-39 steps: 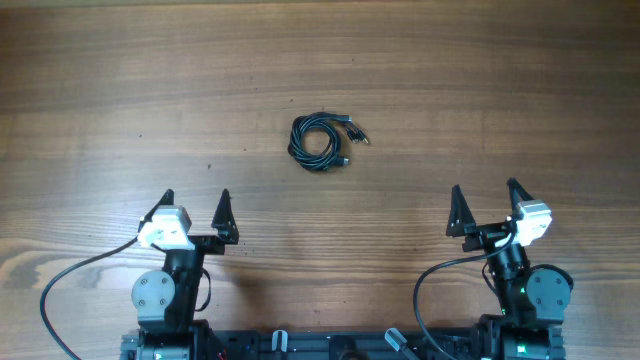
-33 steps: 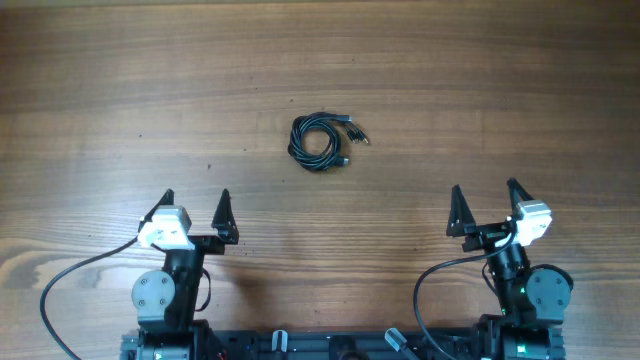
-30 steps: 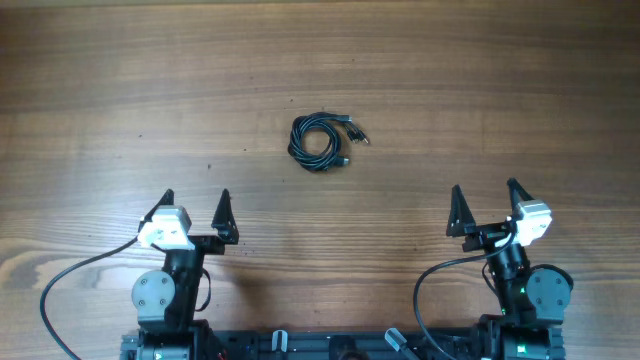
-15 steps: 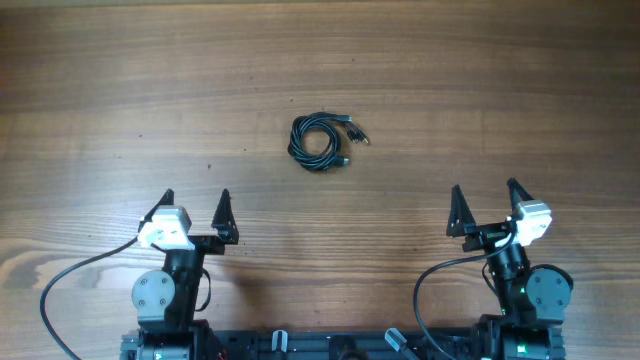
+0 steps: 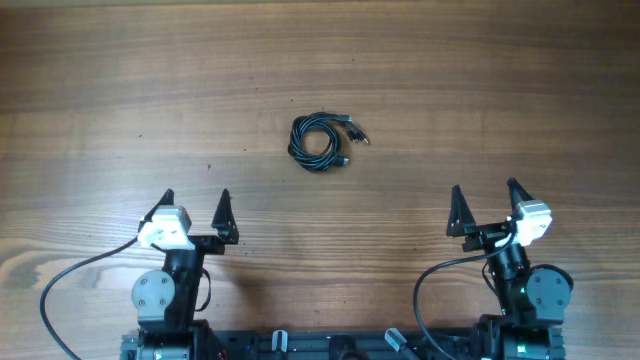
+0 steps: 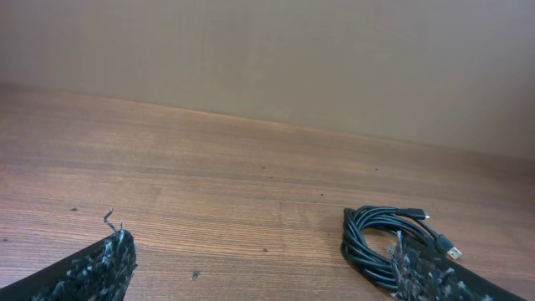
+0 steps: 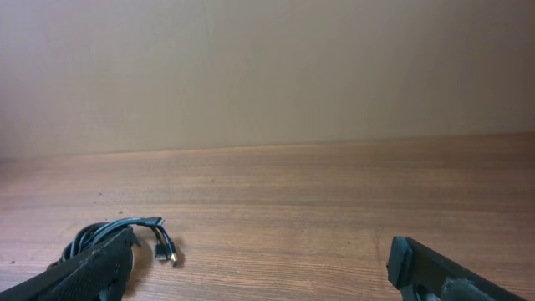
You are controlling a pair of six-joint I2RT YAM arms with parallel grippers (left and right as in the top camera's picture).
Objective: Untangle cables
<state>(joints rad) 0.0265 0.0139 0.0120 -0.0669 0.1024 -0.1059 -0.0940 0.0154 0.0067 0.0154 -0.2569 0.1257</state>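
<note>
The cables (image 5: 320, 141) lie as one small coiled black bundle on the wooden table, near its middle, with short plug ends sticking out to the right. My left gripper (image 5: 195, 203) is open and empty near the front left, well short of the coil. My right gripper (image 5: 486, 200) is open and empty near the front right. In the left wrist view the coil (image 6: 380, 242) lies ahead on the right, partly behind my right fingertip (image 6: 418, 272). In the right wrist view the coil (image 7: 104, 232) lies at the far left behind my left fingertip (image 7: 96, 267).
The wooden table (image 5: 480, 90) spreads out on all sides of the coil. A plain beige wall (image 6: 267, 58) stands behind the table's far edge. The arm bases and their thick black wires (image 5: 70, 275) sit along the front edge.
</note>
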